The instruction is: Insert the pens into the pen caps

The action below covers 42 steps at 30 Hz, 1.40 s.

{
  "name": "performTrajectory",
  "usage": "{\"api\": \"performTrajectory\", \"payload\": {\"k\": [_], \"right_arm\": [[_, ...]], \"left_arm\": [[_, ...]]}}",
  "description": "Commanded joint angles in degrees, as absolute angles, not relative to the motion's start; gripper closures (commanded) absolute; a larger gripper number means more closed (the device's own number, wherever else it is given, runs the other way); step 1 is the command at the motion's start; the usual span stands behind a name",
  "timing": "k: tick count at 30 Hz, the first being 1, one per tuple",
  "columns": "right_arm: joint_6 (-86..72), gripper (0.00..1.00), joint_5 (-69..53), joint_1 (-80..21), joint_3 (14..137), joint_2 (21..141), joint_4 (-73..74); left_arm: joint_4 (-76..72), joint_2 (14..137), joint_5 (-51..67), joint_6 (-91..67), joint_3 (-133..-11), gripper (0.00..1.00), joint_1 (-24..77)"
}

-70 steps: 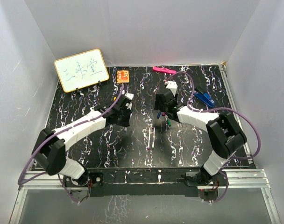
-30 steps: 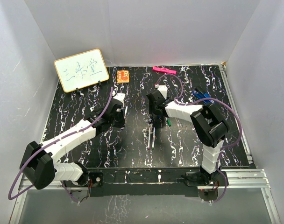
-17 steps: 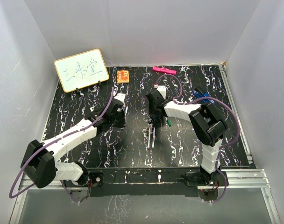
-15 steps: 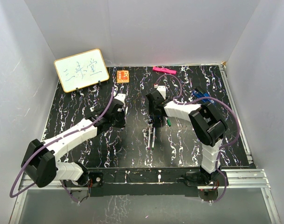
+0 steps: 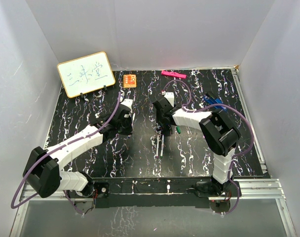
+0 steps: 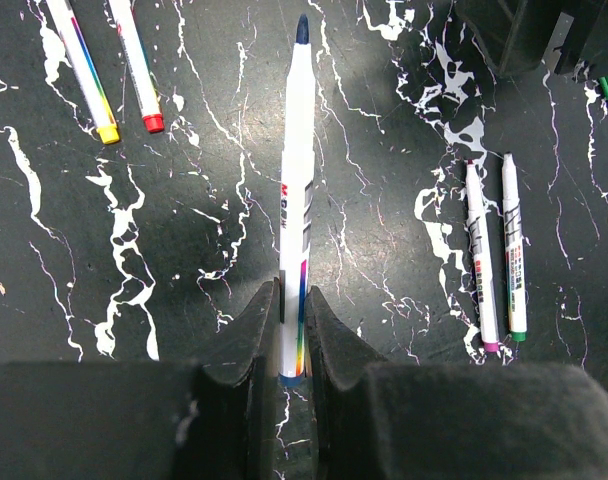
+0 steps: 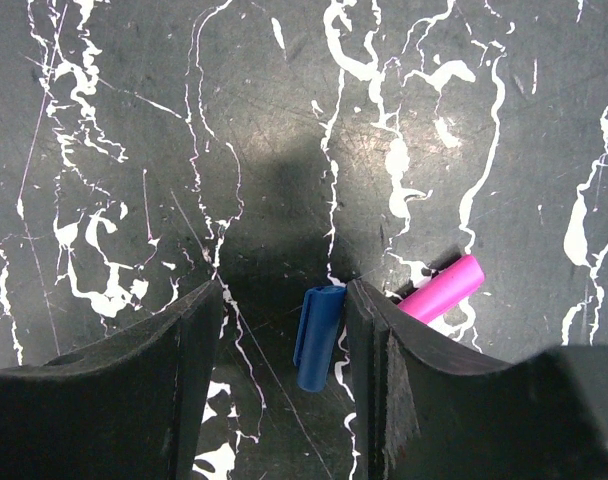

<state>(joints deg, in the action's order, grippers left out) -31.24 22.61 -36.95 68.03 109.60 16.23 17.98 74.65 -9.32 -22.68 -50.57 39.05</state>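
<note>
In the left wrist view my left gripper (image 6: pixel 284 295) is shut on the tail end of a white pen with a blue tip (image 6: pixel 296 170), which points away from the jaws over the table. In the right wrist view my right gripper (image 7: pixel 281 295) is open, low over the table, with the blue cap (image 7: pixel 319 338) lying between its jaws, close against the right finger (image 7: pixel 369 315). A magenta cap (image 7: pixel 441 290) lies just outside that finger. Yellow-tipped (image 6: pixel 84 70), red-tipped (image 6: pixel 139 65), purple-tipped (image 6: pixel 479 260) and green-tipped (image 6: pixel 511 250) pens lie on the table. A green cap (image 5: pixel 180 129) lies near my right gripper (image 5: pixel 164 123).
A small whiteboard (image 5: pixel 86 74) stands at the back left. An orange block (image 5: pixel 130 80) and a pink marker (image 5: pixel 173 74) lie along the back edge. A blue object (image 5: pixel 214 103) lies at the right. Grey walls enclose the black marbled table (image 5: pixel 91 148).
The right arm has swung left and lowered its open gripper around the blue cap. The left arm has shifted a little to the left, still holding the blue-tipped pen.
</note>
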Motion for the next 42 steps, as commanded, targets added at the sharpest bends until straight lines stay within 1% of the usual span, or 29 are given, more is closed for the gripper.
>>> {"api": "performTrajectory", "payload": {"k": [1,10,16,23,25,27,29,32,36,38,40,41,42], "right_arm": [[-33.8,0.51,21.1,-38.1,65.5,108.0,18.2],[-34.9,0.52,21.3,-38.8,63.3,107.2,19.0],[-35.0,0.54,23.5,-38.8,64.2,108.5,19.0],[-35.8,0.55,23.1,-38.4,64.8,110.1,18.6],[-35.9,0.57,22.8,-38.1,64.7,110.3,18.5],[-35.9,0.60,22.0,-37.7,64.5,110.4,18.2],[-35.8,0.66,20.9,-37.4,64.1,110.5,17.8],[-35.7,0.72,19.3,-37.2,63.4,110.6,17.5],[-35.3,0.75,17.0,-37.0,63.1,111.1,17.1],[-35.0,0.82,16.1,-36.9,63.4,111.7,17.2],[-34.8,0.96,15.6,-36.8,64.2,112.6,18.1],[-34.7,1.00,15.6,-36.8,64.6,113.1,18.6],[-34.5,1.00,15.4,-36.8,65.1,113.4,19.1]], "left_arm": [[17.5,74.5,-8.4,-22.1,-50.9,1.00,38.5],[17.2,74.9,-7.6,-22.2,-51.0,1.00,38.5],[17.0,75.3,-6.7,-22.5,-50.9,1.00,38.4],[16.8,74.9,-6.3,-22.9,-50.2,1.00,38.4],[16.7,74.9,-6.3,-23.0,-50.1,1.00,38.4],[16.7,74.8,-6.3,-23.1,-50.0,1.00,38.4],[16.5,74.7,-6.4,-23.2,-50.0,1.00,38.4],[16.4,74.7,-6.4,-23.3,-49.9,1.00,38.4],[16.6,74.6,-6.4,-23.2,-49.9,1.00,38.4],[16.7,74.5,-6.4,-23.2,-49.8,1.00,38.4],[16.8,74.4,-6.4,-23.3,-49.8,1.00,38.4],[16.8,74.3,-6.4,-23.3,-49.7,1.00,38.4],[16.8,74.2,-6.5,-23.4,-49.6,1.00,38.4]]}}
